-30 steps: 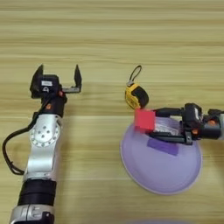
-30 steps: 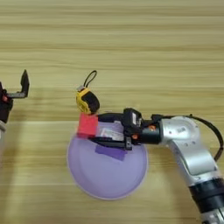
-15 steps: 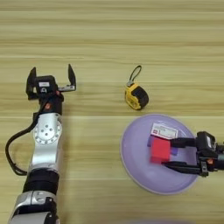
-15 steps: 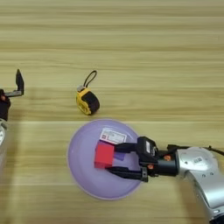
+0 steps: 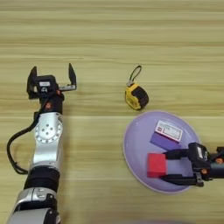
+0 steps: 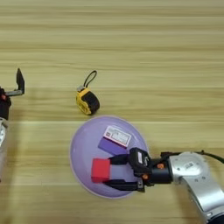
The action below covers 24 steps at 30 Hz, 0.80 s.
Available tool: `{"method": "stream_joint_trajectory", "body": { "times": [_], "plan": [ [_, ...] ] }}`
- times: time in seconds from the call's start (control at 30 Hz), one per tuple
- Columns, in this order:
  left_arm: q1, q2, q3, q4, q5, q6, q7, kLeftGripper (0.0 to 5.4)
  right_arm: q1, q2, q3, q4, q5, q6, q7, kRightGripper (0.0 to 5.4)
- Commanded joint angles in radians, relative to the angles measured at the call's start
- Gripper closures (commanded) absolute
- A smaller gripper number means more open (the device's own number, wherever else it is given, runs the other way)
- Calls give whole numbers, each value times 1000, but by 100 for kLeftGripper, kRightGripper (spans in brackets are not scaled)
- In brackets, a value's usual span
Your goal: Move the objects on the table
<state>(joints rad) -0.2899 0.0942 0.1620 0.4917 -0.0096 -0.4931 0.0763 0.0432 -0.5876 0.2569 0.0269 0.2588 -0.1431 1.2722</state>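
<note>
**Objects on the wooden table: cube and block on the plate, tape measure apart**

Left gripper parked at the left side of the table, fingers spread wide and pointing toward the far edge, nothing between them. Bare wood all around it: open room ahead to the far edge and a broad clear stretch to its right.

Tape measure, yellow and black, lay near the middle of the table, its black cord loop trailing toward the far edge. Sat just beyond the far-left rim of the plate, close to it but not touching. Wide bare wood beyond it and to both sides.

Lilac plate rested flat at the near right. Red cube sat on its near-left part, close to the rim yet inside it. Purple block with the white-red label lay on the far part of the plate, apart from the cube.

Right gripper reached in low over the plate from the right, fingers spread, one at the cube's far side and one at its near side. Whether touching the cube or just clear: could not tell. Little room between cube and near-left rim; open wood beyond the plate's right rim.
</note>
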Motion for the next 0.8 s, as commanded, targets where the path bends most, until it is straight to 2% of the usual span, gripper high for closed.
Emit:
{"method": "stream_joint_trajectory", "body": {
  "times": [0.03,0.43,0.8],
  "plan": [
    [-17,6,1,24,-2,-15,-3,0,-10,-10,11,12,-14,-3,2,278],
    [-25,3,-2,46,-1,-29,-3,0,-24,-14,-35,-95,84,45,-2,146],
    [-21,2,-5,45,0,-33,-3,0,-38,-5,-125,-222,241,132,-19,20]
  ]
}}
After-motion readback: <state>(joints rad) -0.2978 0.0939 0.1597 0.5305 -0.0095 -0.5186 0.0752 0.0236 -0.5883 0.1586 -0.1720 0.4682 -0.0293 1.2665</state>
